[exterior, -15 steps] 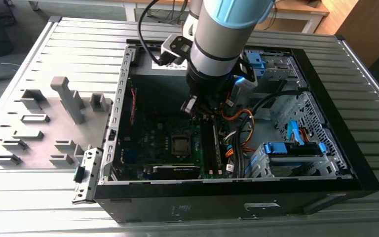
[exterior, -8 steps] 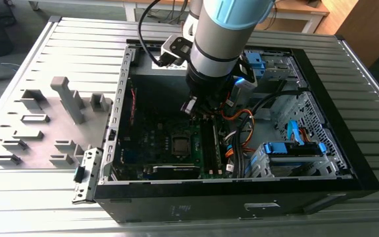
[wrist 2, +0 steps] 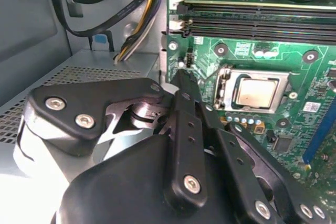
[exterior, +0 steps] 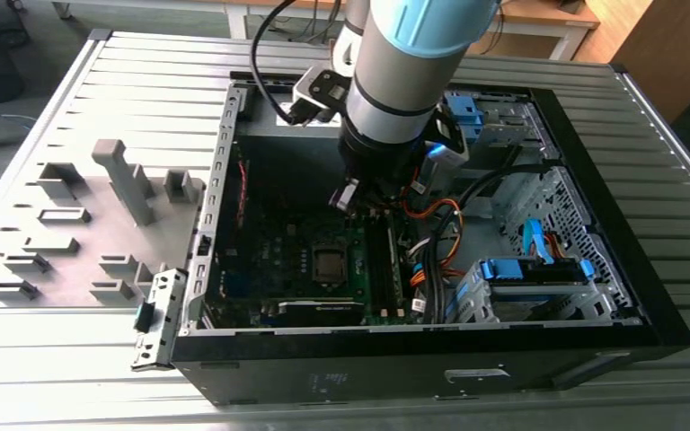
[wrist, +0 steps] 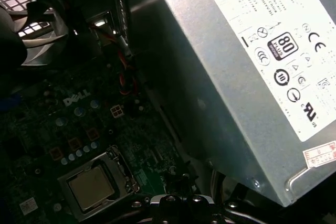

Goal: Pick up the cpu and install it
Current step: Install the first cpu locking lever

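While the hand is held pressed together and empty inside the case, the cpu is seen seated in its socket on the motherboard, just beside the fingertips.

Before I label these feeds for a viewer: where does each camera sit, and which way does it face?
Exterior view: off the arm, above, looking down into the open computer case; the arm reaches inside.
Second wrist view: on the arm, looking past the gripper at the cpu seated in its motherboard socket.
First wrist view: on the arm, facing the cpu and the grey power supply.
Both wrist views share the cpu.
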`<state>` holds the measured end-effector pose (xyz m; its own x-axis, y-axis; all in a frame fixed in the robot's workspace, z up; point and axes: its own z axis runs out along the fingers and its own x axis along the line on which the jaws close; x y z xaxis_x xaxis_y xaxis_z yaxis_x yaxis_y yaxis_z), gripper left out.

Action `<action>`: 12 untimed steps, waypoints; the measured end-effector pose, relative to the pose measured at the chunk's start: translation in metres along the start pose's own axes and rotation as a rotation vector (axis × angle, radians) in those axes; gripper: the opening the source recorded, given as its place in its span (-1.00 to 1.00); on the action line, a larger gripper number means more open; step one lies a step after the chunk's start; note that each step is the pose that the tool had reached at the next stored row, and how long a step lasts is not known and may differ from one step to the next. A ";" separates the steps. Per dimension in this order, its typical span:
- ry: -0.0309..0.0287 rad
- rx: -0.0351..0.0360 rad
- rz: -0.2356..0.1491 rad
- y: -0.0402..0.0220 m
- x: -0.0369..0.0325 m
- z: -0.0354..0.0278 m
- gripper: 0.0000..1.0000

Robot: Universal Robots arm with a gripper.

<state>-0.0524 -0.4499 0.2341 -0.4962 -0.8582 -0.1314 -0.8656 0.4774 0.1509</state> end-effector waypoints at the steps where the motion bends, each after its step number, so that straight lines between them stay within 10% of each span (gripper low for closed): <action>1: 0.0002 -0.0001 -0.001 -0.0004 0.0009 -0.0001 -0.79; 12: 0.0021 -0.0007 -0.008 -0.0053 0.0122 -0.0023 -0.79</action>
<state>-0.0538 -0.4633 0.2340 -0.4888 -0.8626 -0.1306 -0.8697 0.4700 0.1505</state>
